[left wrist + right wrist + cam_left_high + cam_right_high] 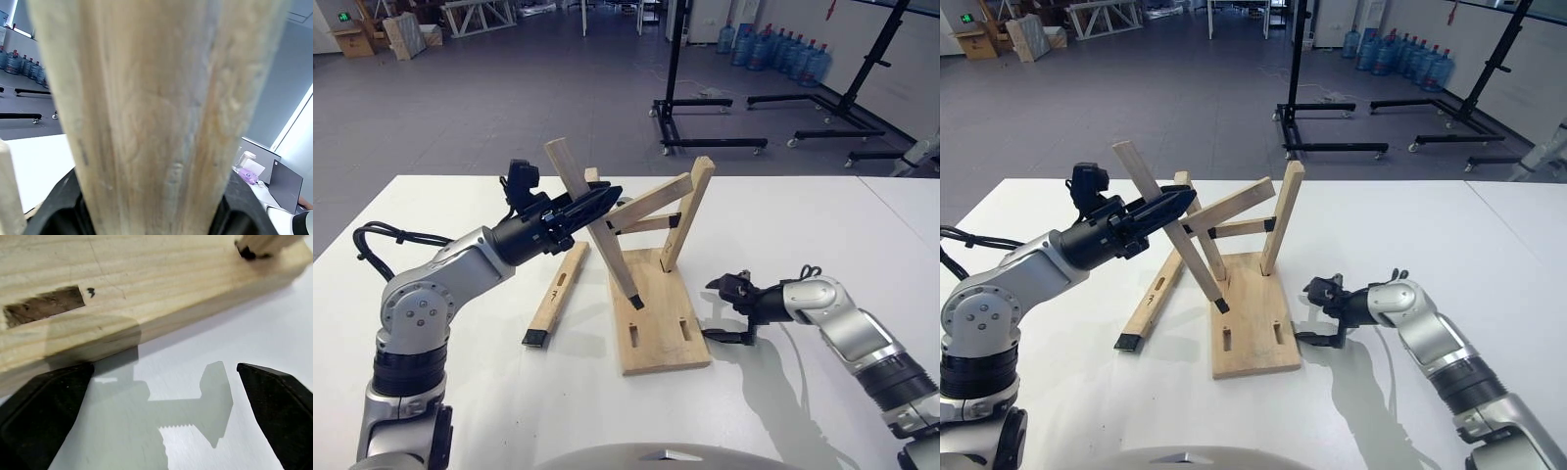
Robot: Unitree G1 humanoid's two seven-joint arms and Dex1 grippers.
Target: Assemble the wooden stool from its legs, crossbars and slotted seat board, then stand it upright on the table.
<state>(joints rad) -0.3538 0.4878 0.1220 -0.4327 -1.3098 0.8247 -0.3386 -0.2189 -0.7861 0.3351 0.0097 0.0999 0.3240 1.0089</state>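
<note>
Wooden leg (616, 262), clamped in left hand (605, 201)

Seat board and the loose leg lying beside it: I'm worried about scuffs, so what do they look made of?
Seat board: pale softwood, probably pine, seemingly unvarnished; straight grain lines show and the slot looks rough and dark inside. Loose leg: the same pale raw-looking wood, with a black cap at one end, perhaps rubber or plastic; I cannot tell which.

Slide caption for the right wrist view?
Open right gripper faces the seat board's edge over the white table, one empty slot in sight.
</note>
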